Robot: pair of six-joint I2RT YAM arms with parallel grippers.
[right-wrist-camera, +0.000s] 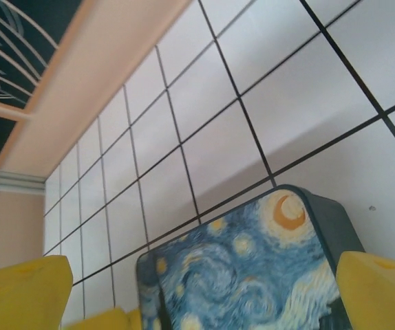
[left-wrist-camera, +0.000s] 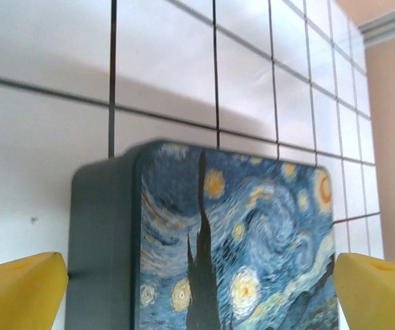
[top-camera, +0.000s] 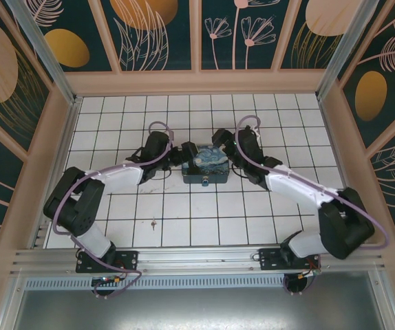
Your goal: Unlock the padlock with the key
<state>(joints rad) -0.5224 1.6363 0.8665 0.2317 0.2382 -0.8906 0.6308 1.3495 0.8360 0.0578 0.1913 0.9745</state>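
The padlock (top-camera: 204, 183) is a tiny dark speck at the near side of the blue painted tin box (top-camera: 204, 165), mid-table. The key (top-camera: 154, 224) lies on the white tiles, nearer and to the left, apart from both arms. My left gripper (top-camera: 184, 157) is at the box's left end. In its wrist view the left gripper (left-wrist-camera: 201, 295) is open, its yellow fingertips (left-wrist-camera: 20, 289) standing either side of the box (left-wrist-camera: 239, 240). My right gripper (top-camera: 226, 154) is at the right end. Seen from its wrist, the right gripper (right-wrist-camera: 204, 295) is open over the box (right-wrist-camera: 252, 268).
Tiled floor (top-camera: 184, 117) inside a walled enclosure; peach walls (top-camera: 197, 82) close off the back and both sides. An aluminium rail (top-camera: 197, 258) runs along the near edge by the arm bases. Purple cables (top-camera: 156, 127) loop above both arms.
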